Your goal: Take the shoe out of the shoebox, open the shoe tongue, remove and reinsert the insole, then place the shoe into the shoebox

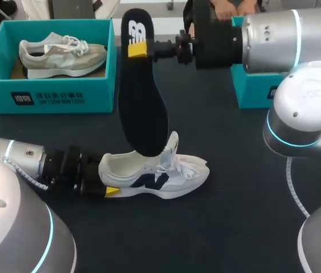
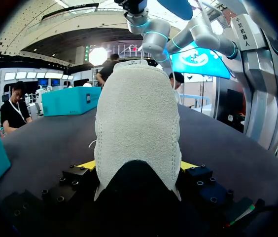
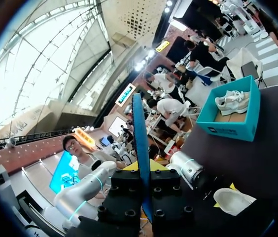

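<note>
The shoe (image 2: pixel 136 128) had a heel of rough, napped off-white suede. The insole (image 1: pixel 142 108) looked matt black and foam-like. The shoebox (image 1: pixel 46 98) seemed matt teal cardboard. The table (image 1: pixel 234 227) was dull, dark and smooth. The right arm (image 1: pixel 274 34) showed satin silver metal.

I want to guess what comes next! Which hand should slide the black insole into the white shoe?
Right. The right hand is shut on the insole, whose lower end hangs in the air well above the white shoe. The left hand grips the shoe's heel, likely best steadying it.
</note>
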Robot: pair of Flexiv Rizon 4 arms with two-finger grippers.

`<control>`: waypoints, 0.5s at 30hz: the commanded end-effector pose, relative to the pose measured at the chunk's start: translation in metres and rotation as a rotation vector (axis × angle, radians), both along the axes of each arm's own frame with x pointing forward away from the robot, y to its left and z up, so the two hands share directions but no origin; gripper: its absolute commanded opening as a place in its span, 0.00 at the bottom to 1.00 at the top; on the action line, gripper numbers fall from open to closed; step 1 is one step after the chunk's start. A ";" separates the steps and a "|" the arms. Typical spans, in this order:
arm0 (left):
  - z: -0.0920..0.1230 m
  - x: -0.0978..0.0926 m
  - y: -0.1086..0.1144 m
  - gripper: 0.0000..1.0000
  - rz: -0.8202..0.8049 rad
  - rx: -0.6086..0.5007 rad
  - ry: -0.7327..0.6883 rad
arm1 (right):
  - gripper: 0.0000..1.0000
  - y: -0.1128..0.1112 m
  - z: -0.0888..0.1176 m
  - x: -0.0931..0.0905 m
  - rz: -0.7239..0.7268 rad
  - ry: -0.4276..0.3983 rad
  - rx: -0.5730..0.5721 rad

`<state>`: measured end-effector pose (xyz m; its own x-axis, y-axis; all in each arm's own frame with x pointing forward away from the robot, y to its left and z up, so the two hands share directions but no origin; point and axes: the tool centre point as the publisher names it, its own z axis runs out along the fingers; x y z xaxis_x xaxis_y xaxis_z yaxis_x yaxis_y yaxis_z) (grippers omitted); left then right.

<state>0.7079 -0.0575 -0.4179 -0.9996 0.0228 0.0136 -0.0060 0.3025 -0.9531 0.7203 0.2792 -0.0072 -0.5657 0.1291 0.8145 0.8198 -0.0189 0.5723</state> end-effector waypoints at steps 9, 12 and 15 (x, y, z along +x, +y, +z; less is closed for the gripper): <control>-0.002 -0.001 0.000 0.00 0.003 0.000 0.000 | 0.00 -0.040 0.021 -0.005 -0.009 0.055 -0.020; -0.002 -0.001 0.000 0.00 0.003 0.000 0.000 | 0.00 -0.046 0.027 -0.010 -0.007 0.068 -0.008; -0.002 -0.001 0.000 0.00 0.003 0.000 0.000 | 0.00 -0.051 0.032 -0.017 -0.014 0.088 -0.003</control>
<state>0.7079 -0.0575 -0.4179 -0.9996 0.0228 0.0135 -0.0060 0.3026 -0.9531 0.7148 0.2430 0.0232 -0.4926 0.1306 0.8604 0.8661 -0.0226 0.4993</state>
